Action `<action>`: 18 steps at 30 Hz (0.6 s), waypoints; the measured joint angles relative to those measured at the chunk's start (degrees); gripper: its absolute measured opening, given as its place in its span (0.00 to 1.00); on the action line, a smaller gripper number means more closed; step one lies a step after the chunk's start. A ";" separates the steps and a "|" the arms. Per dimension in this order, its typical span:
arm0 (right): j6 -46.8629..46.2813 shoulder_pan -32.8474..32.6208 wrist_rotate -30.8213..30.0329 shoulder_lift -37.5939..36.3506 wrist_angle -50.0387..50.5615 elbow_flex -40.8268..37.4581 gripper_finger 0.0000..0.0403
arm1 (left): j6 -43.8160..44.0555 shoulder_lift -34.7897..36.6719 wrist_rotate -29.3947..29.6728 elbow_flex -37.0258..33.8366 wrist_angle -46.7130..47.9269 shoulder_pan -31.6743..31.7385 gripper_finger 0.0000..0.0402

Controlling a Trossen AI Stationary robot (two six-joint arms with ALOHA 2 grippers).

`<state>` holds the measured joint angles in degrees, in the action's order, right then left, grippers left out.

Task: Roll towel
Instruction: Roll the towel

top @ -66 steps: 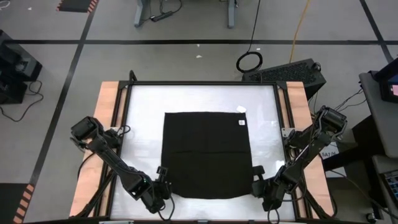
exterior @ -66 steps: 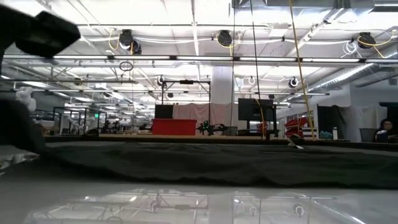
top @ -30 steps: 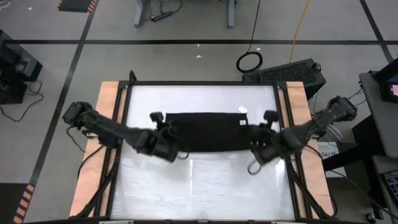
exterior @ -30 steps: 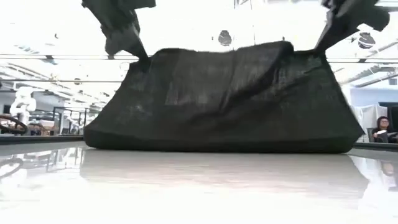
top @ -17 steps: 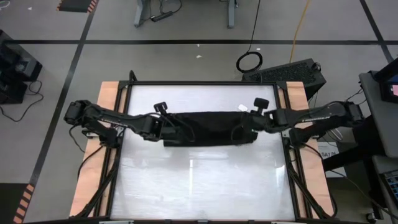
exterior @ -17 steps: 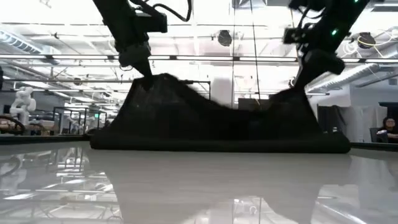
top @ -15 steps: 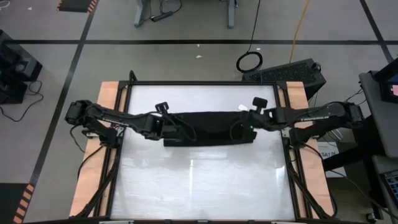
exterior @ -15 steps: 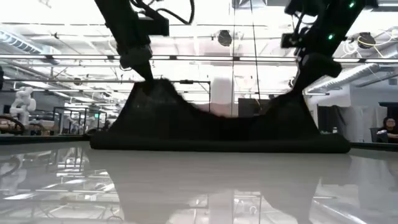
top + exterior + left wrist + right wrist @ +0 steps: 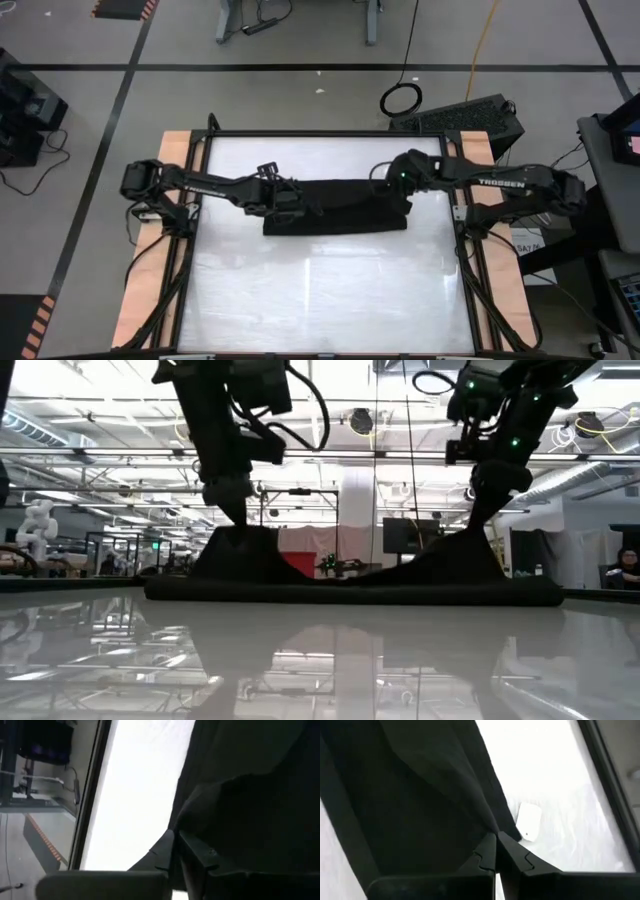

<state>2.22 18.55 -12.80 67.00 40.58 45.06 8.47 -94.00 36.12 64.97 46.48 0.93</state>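
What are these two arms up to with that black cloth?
Two robot arms are working on a black towel lying as a folded band across the white table. The left end effector and the right end effector each pinch one end of it, low over the far half of the table. No roll shows yet.

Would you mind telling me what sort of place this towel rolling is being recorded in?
Most likely an open robotics lab or workshop: exposed ceiling pipes and lights, other test rigs across the room, and taped floor lines around the table.
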 joint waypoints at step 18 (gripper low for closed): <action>-1.65 3.07 11.10 -6.35 6.94 -0.03 0.43 | -0.62 0.38 -25.59 -1.85 5.93 -3.77 0.53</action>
<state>0.57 21.62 -1.70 60.66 47.52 45.02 7.85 -93.62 10.53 63.12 52.41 -2.83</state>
